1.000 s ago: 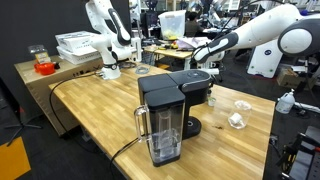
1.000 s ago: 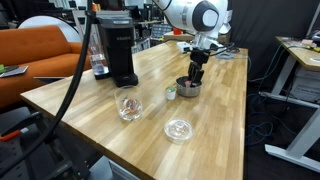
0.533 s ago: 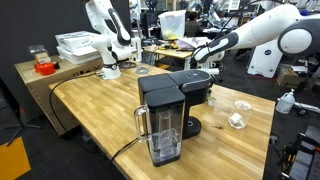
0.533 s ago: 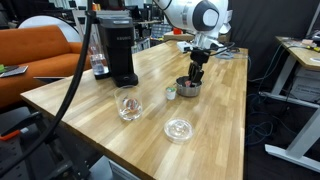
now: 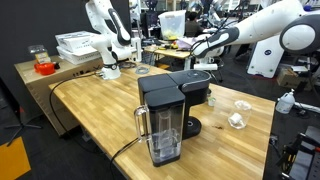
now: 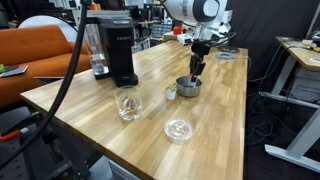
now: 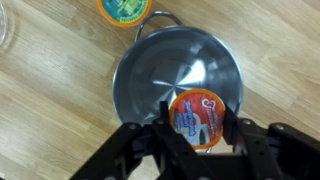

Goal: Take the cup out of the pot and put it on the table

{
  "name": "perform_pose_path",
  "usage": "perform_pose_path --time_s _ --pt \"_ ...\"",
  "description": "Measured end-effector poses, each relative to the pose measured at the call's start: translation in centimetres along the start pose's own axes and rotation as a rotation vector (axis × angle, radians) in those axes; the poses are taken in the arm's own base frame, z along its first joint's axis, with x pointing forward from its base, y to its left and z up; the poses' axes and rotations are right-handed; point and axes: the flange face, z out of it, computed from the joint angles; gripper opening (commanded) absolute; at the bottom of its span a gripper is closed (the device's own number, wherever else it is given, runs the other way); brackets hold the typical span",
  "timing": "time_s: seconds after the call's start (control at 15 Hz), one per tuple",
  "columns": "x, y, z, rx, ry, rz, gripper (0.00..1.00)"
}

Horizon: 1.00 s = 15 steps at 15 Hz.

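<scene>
In the wrist view my gripper (image 7: 197, 128) is shut on a small cup (image 7: 197, 117) with an orange rim and a printed foil lid. It hangs over the near rim of the round steel pot (image 7: 165, 65), whose inside is otherwise bare. In an exterior view the gripper (image 6: 196, 70) points down, a little above the low steel pot (image 6: 188, 87) on the wooden table (image 6: 110, 130). In an exterior view the gripper (image 5: 205, 71) shows behind the coffee machine, which hides the pot.
A second small cup (image 7: 124, 8) with a green lid stands just outside the pot; it also shows in an exterior view (image 6: 171, 92). A black coffee machine (image 6: 117, 50), a clear glass (image 6: 128, 106) and a glass dish (image 6: 178, 129) stand on the table.
The arm has risen, lifting the gripper and the cup up from the pot. Nothing else has moved.
</scene>
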Motion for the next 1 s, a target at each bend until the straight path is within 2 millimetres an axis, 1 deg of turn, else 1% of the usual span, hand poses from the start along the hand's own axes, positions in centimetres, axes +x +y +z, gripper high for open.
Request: perform_pose_path --time_s 0.2,0.33,0.47,0.67,1.0 --pt "-1.6 -1.4 -0.6 0.000 -0.008 -0.025 0.24" --pt "-3.2 -2.3 -0.4 -0.010 -0.025 -0.043 0.24" --pt "-4.7 -2.7 -0.4 -0.024 -0.043 -0.056 0.24" --pt "-6.3 -2.2 -1.3 -0.039 -0.062 -0.059 0.24" --pt "-8.4 -0.3 -3.3 -0.052 -0.084 -0.049 0.24"
